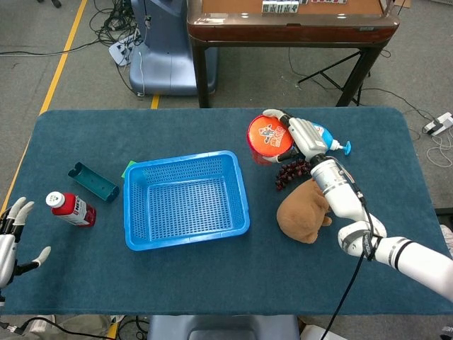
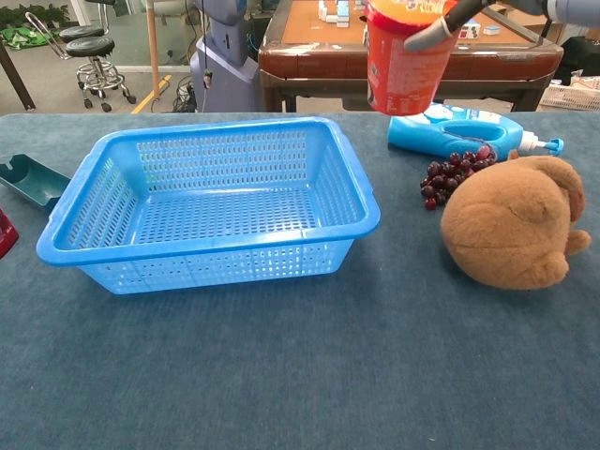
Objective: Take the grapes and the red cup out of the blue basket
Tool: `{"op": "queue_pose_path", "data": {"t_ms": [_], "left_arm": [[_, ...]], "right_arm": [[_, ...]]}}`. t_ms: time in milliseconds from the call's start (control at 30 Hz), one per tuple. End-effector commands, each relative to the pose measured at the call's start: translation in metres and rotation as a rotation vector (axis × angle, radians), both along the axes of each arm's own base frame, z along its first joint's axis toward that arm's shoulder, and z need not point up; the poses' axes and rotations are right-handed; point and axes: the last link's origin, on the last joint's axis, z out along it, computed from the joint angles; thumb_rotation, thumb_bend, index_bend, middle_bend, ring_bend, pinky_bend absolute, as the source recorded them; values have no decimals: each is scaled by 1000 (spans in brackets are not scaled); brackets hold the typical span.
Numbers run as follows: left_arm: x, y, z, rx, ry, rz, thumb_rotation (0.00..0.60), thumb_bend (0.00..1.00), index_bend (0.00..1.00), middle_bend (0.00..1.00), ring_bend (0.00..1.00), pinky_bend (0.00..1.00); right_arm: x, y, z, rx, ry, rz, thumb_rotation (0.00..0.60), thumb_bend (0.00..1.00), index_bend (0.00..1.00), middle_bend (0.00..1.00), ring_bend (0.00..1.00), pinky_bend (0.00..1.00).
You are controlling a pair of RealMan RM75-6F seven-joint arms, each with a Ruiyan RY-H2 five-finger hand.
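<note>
beside the blue basket (image 1: 185,201), on its far right: right hand (image 1: 296,134) clamped on the red cup (image 1: 270,137), held up off the table (image 1: 212,276), fingers (image 2: 439,26) wrapped across its front. printed label on the cup, orange and white, writing too small to read. just below that hand, grapes (image 1: 291,172) on the cloth, outside the basket, touching a brown plush toy (image 1: 304,212). behind the hand, a blue bottle (image 2: 455,132) lying on its side. far off at the near left edge, left hand (image 1: 10,237) with fingers apart, holding nothing; near it a red bottle (image 1: 71,208) with white cap and a teal tray (image 1: 93,181).
</note>
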Motion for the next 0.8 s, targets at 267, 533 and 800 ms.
{"op": "queue_pose_path", "data": {"t_ms": [267, 533, 800], "left_arm": [[-1, -2, 1, 4, 4, 11, 600, 278, 0, 0, 0, 195], [0, -3, 0, -3, 8, 9, 600, 279, 0, 0, 0, 195], [2, -3, 1, -7, 11, 8, 600, 279, 0, 0, 0, 195]], "right_arm": [[-26, -10, -47, 56, -28, -76, 600, 303, 471, 333, 306, 501], [-30, -22, -71, 54, -79, -102, 600, 263, 471, 321, 306, 501], [-25, -30, -85, 93, -81, -100, 600, 169, 341, 213, 192, 343]]}}
